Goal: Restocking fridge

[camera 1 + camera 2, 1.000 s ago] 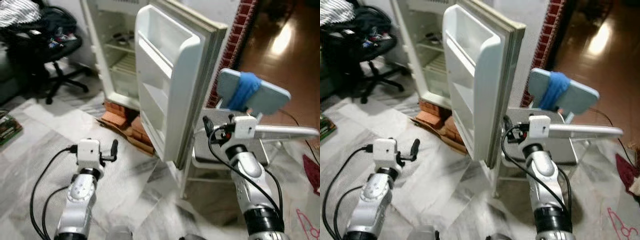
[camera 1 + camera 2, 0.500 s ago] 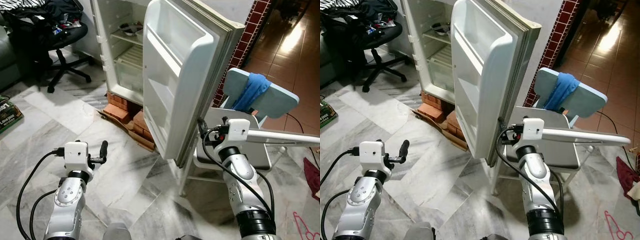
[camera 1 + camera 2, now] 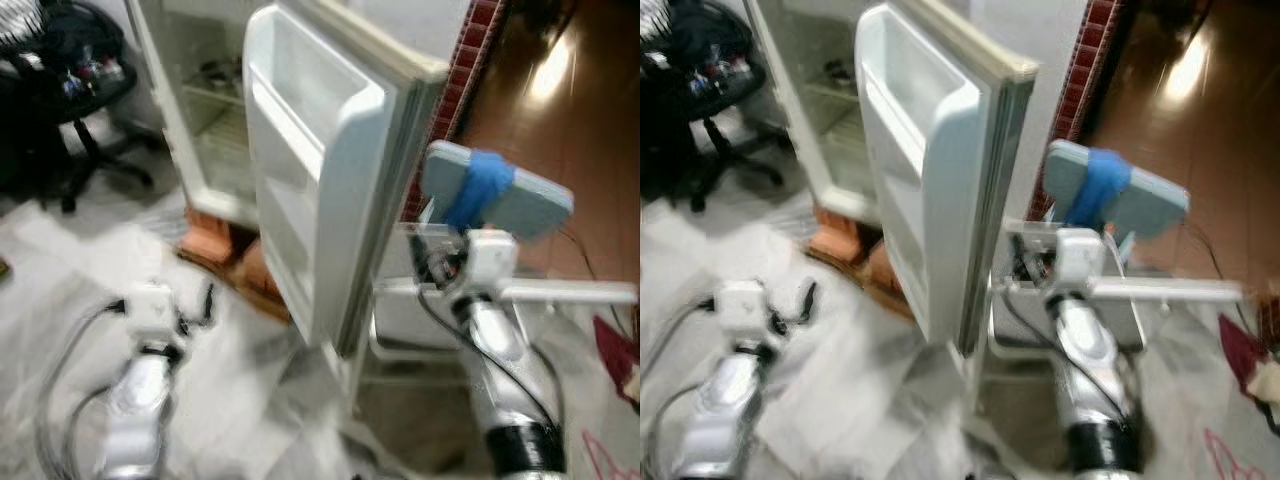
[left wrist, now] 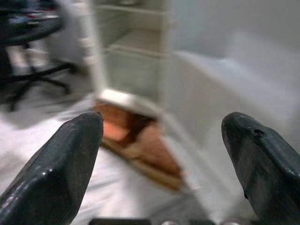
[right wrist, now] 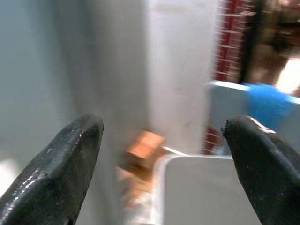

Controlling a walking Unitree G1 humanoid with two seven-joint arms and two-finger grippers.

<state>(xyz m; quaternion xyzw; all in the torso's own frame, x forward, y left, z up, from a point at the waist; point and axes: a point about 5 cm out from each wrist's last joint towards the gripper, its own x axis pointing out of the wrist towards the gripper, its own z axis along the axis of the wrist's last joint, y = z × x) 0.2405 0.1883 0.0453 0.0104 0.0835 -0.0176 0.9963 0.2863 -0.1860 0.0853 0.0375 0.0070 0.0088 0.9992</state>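
The white fridge [image 3: 190,120] stands with its door [image 3: 310,190] swung wide toward me; the door's shelves look bare. Something small lies on an inner shelf [image 3: 212,72], too blurred to name. My left gripper [image 3: 205,300] is held low over the marble floor, left of the door, open with nothing between its fingers [image 4: 61,168]. My right gripper [image 3: 432,268] is open too, close to the door's outer edge, beside the chair seat. Through the right wrist view I see the door's edge [image 5: 173,70] just ahead.
A pale chair [image 3: 500,200] with a blue cloth [image 3: 470,185] over its back stands right of the door. Bricks [image 3: 215,240] prop up the fridge. A black office chair [image 3: 70,90] piled with things is at far left. A red cloth [image 3: 625,355] lies on the floor at right.
The whole picture has shifted and blurred, so the camera is moving. Both arms hold much the same raised pose and both grippers stay open.
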